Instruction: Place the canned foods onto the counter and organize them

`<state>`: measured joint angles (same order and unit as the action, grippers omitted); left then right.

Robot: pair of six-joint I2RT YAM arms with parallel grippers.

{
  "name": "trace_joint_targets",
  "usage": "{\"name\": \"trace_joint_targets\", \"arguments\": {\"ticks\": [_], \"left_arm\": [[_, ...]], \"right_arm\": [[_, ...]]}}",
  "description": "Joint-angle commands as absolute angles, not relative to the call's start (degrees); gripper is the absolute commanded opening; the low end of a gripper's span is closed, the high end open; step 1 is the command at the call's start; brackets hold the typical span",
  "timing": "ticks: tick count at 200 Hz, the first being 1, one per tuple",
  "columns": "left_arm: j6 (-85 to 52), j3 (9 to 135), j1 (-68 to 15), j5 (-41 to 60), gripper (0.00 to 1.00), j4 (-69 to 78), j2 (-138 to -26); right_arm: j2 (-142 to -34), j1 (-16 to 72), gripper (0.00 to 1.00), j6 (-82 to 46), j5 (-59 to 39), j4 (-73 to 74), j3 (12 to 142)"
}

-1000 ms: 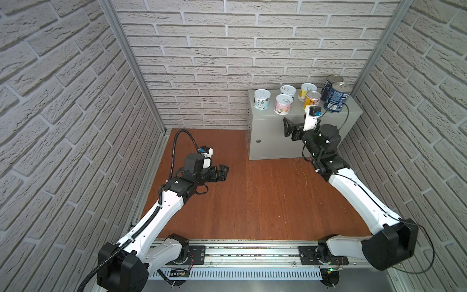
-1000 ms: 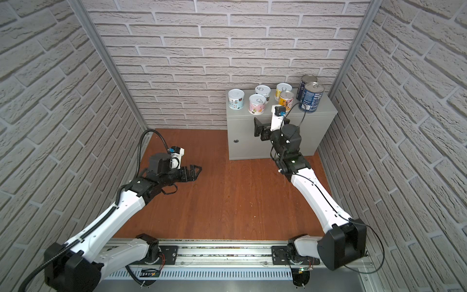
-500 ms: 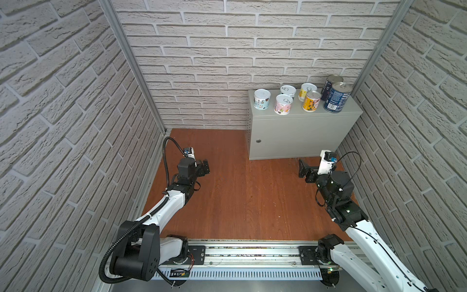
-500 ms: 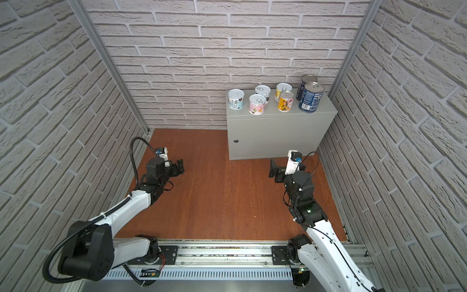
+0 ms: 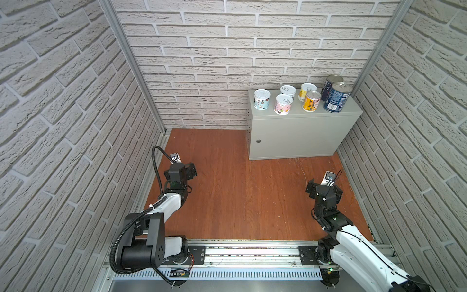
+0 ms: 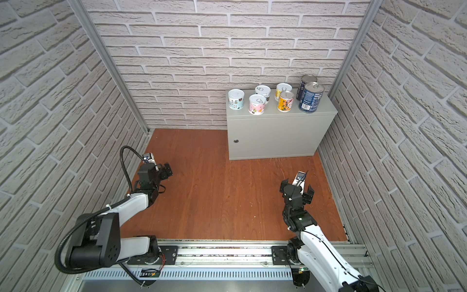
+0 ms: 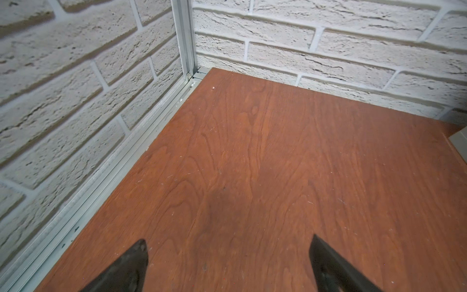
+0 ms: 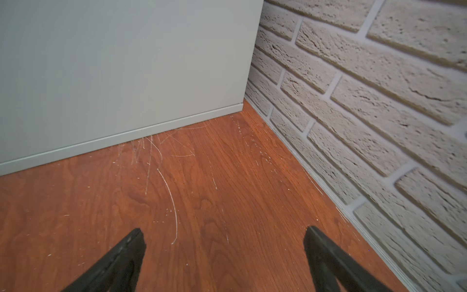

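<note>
Atop counter (image 5: 303, 134) stand 7 cans (image 5: 283, 104), 2 tall blue ones (image 5: 337, 97) at rt.

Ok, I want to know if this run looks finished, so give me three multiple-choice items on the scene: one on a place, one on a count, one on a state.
1. Where do the cans stand relative to the counter?
A. On its top
B. Inside it
C. Under it

2. How many cans are there?
A. Five
B. Seven
C. Nine

3. What state are the left gripper and right gripper in?
A. Both shut on cans
B. Left open, right shut on a can
C. Both open and empty

Answers:
1 A: both top views show every can upright on the flat top.
2 B: five short ones plus two taller dark blue ones.
3 C: each wrist view shows the jaws wide apart with nothing between them.
</note>
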<state>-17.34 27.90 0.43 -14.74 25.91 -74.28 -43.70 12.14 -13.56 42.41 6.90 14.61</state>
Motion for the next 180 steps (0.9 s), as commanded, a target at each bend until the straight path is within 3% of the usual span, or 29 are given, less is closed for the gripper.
{"name": "trace_joint_targets", "arguments": {"ticks": [1, 64, 116, 140, 180], "left_arm": [[-15.5, 27.1, 1.2, -15.3, 0.99, 32.0, -74.0], [-13.1, 22.1, 1.3, -18.7, 0.98, 38.4, -71.2], [-11.0, 20.1, 1.2, -17.5, 0.98, 38.9, -69.5], [-10.8, 19.4, 1.3, -20.1, 0.98, 43.6, -76.2], [-9.0, 27.0, 1.3, -17.8, 0.98, 35.8, -82.5]], "right_arm": [[-47.9, 10.9, 0.99, -13.0, 44.4, 16.9, 15.5], [-65.0, 3.2, 1.00, -18.0, 37.6, 26.4, 19.2], [-75.9, 2.3, 1.00, -15.5, 32.9, 28.0, 24.9], [-77.7, 1.5, 0.99, -15.7, 31.9, 29.3, 25.2], [-79.1, 1.5, 0.99, -13.7, 28.1, 27.6, 27.2]]}}
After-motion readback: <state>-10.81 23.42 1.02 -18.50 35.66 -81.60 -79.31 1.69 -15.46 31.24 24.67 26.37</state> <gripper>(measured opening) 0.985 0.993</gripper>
